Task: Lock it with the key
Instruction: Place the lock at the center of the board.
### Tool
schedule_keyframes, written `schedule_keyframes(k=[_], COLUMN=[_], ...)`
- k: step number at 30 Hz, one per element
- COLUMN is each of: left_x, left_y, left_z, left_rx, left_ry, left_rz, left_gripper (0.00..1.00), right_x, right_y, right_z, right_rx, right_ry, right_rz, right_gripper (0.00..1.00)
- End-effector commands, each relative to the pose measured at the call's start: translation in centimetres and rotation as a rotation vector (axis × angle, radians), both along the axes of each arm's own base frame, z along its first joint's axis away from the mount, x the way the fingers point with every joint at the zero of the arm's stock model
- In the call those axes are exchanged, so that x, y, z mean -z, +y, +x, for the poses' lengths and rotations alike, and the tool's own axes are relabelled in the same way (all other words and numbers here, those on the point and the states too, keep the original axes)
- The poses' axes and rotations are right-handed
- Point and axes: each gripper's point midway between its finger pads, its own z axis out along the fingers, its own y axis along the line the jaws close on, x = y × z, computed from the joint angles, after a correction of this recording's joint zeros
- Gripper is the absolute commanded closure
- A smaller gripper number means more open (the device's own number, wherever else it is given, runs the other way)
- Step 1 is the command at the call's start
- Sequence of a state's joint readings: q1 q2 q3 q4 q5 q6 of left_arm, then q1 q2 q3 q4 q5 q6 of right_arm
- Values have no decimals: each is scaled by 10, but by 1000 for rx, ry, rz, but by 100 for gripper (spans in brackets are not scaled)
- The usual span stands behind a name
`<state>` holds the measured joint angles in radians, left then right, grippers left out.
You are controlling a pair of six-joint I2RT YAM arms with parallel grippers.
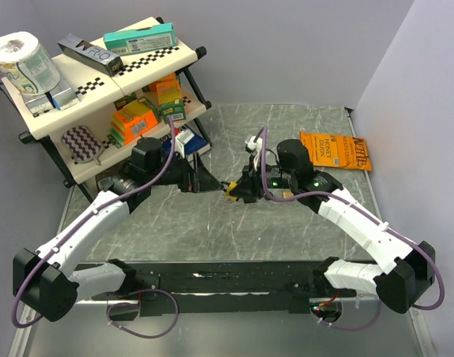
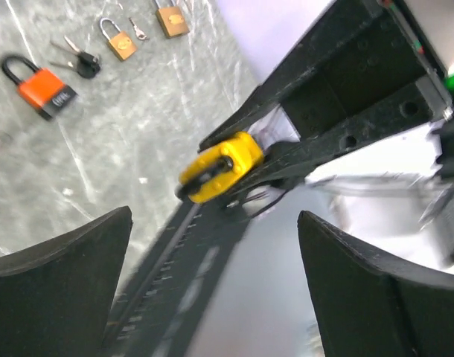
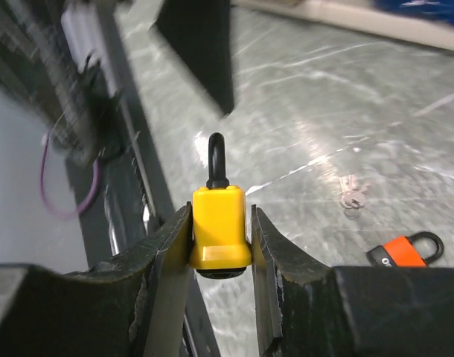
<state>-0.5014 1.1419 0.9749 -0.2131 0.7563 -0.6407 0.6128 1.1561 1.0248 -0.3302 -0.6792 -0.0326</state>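
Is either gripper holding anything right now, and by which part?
The right gripper clamps the yellow padlock by its body's sides; the left gripper is empty.

Top view high, rearward; wrist views close, share yellow padlock (image 3: 220, 227)

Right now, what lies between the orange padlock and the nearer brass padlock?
Dark-headed keys lie between the orange padlock and the brass padlock; the left wrist view shows this.
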Motion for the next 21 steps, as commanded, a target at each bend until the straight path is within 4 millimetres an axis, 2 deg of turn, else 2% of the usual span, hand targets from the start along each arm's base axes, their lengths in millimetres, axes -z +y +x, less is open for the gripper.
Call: schedule_keyframes(k=[1, 4, 9, 14, 21], left_x=[-11, -7, -6, 7, 11], left_y=[-7, -8, -15, -18, -19], left_z=[15, 21, 27, 31, 31], left_rx=[-160, -216, -256, -300, -335], left_ry=[250, 326, 333, 427, 545], left_rz=[-113, -136, -133, -125, -149], left_gripper=[4, 4, 4, 1, 17], right_x=[-37, -43, -42, -41, -45], right_y=[8, 12, 23, 28, 28], right_z=[32, 36, 34, 35, 42], right_rx=[187, 247, 271, 278, 316], right_ry=[4, 48, 100, 120, 110], right_rz=[121, 151, 170, 187, 199], right_gripper=[100, 100, 100, 100, 100])
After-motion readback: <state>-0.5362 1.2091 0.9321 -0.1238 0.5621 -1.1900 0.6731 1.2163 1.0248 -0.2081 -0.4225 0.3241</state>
